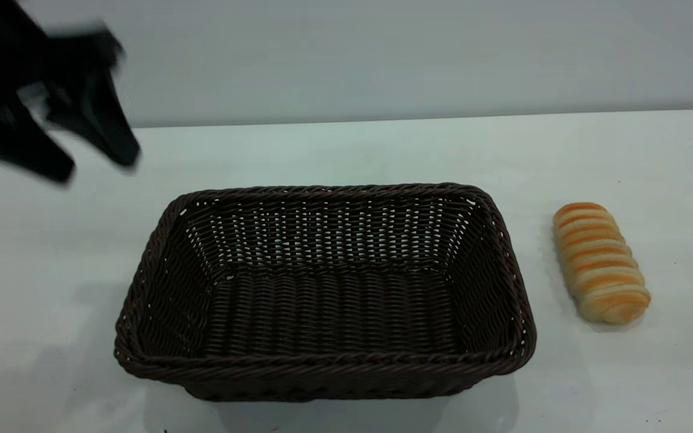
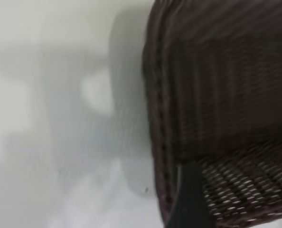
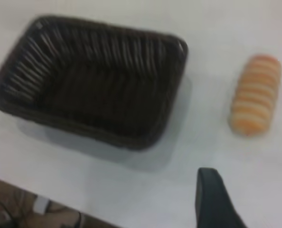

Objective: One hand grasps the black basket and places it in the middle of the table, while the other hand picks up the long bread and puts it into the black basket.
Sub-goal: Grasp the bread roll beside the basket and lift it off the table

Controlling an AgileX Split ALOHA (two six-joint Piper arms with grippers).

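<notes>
The black basket (image 1: 322, 373) stands empty in the middle of the table; it also shows in the left wrist view (image 2: 217, 95) and the right wrist view (image 3: 91, 80). The long bread (image 1: 600, 263) lies on the table to the basket's right, apart from it, striped side up, and shows in the right wrist view (image 3: 255, 95). My left gripper (image 1: 97, 167) hangs open and empty in the air above the table's far left, beyond the basket's left end. My right gripper (image 3: 251, 202) is out of the exterior view; it is open and empty, high above the table with the bread ahead of it.
The white table (image 1: 346, 150) ends at a grey wall at the back. In the right wrist view the table's edge (image 3: 60, 199) runs past the basket, with floor and cables beyond it.
</notes>
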